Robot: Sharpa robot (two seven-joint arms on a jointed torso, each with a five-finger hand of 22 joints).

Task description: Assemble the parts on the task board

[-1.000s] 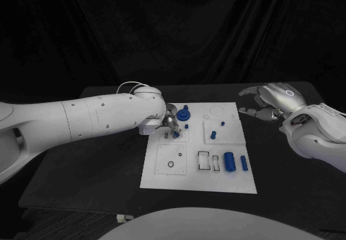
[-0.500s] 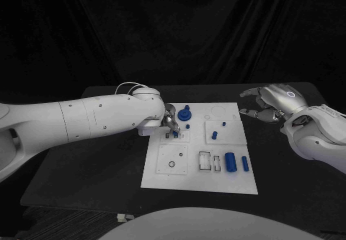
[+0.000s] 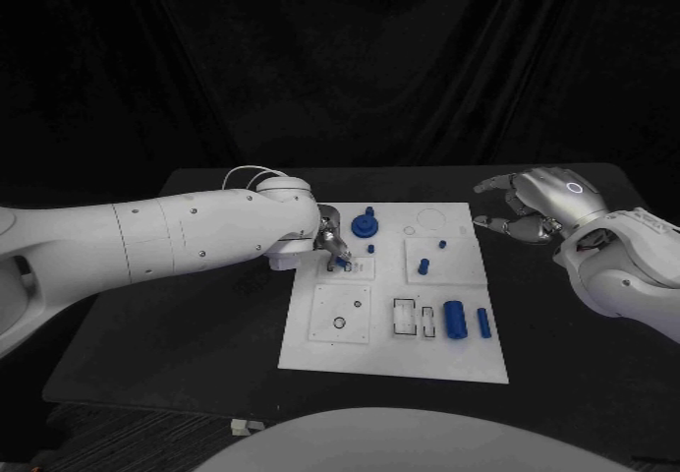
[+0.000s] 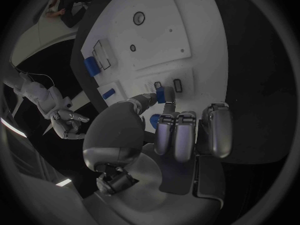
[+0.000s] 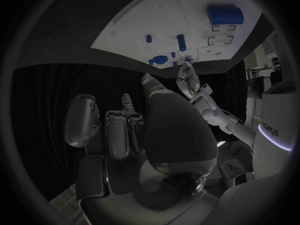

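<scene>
Place: a robotics lab or test cell set up for bench trials.
Backdrop: black curtain (image 3: 355, 88) hanging in folds behind the whole scene.
Worktop: black worktop (image 3: 185, 324), matte and bare round the fixture.
Fixture: white task board (image 3: 404, 349) with cut-out recesses and small blue parts (image 3: 454, 318), a purpose-made test plate.
Machine: two white robot arms reaching in from either side.

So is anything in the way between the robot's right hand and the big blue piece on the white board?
Nothing visible. The right hand hovers beside the task board, and bare board lies between it and the big blue piece.
</scene>
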